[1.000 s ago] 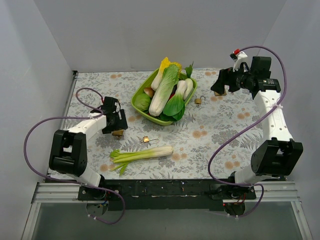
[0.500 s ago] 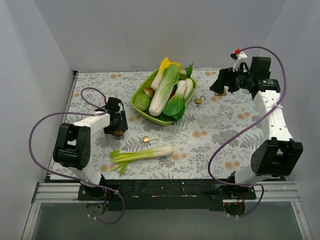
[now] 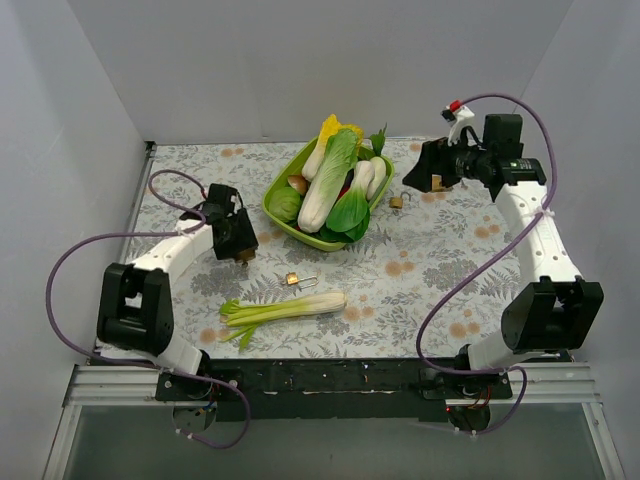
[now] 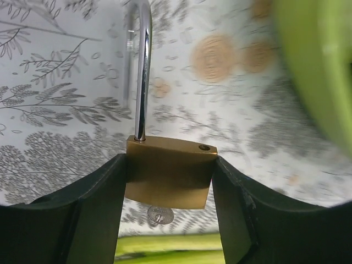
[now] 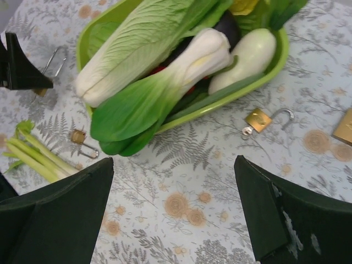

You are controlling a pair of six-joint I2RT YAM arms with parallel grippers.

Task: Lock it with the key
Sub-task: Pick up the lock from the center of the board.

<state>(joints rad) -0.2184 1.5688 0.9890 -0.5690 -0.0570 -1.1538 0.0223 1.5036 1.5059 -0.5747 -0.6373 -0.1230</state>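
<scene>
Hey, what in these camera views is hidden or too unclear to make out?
1. Left wrist: the padlock has its shackle top cut off by the upper edge; the silver bit beneath it is too small to identify.
2. Right wrist: a brass object is cut off by the right edge.
3. Top external: the left gripper mostly hides that padlock.

White arms (image 3: 181, 249), black joints (image 3: 138, 301), purple cables (image 3: 68, 266).

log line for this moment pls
left gripper: shut on brass padlock, shackle open | right gripper: open, high above the table | locking: not yet done
</scene>
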